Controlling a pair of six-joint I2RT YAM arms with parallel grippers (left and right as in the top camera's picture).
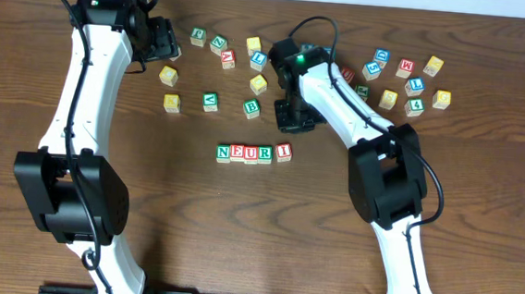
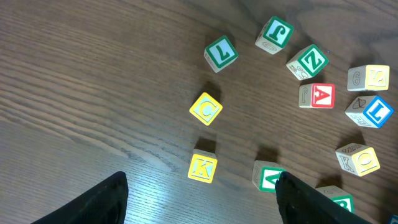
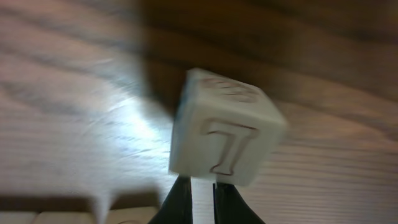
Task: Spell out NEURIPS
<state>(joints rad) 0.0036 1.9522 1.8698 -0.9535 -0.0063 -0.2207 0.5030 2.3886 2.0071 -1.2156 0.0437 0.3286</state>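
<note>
Right wrist: cube (image 3: pixel 224 127) just beyond right tool (image 3: pixel 200 186) tips, tilted.

Overhead: straight down, whole dark wooden table (image 1: pixel 482 181). Left wrist: near, oblique, sharing its yellow-framed wooden K cube (image 2: pixel 203 168). Right wrist: closest, blurred, filled by one pale wooden cube (image 3: pixel 224 134).

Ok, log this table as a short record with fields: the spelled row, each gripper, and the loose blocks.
row: five small wooden letter cubes with coloured frames, side by side, reading N E U R I
missing: P and S
left gripper: open, empty, near a yellow-framed wooden K cube
right gripper: fingers nearly together at a tilted, blurred pale cube; grip unclear
loose cubes: scattered beyond the row, in two groups
surface: dark wooden tabletop
</note>
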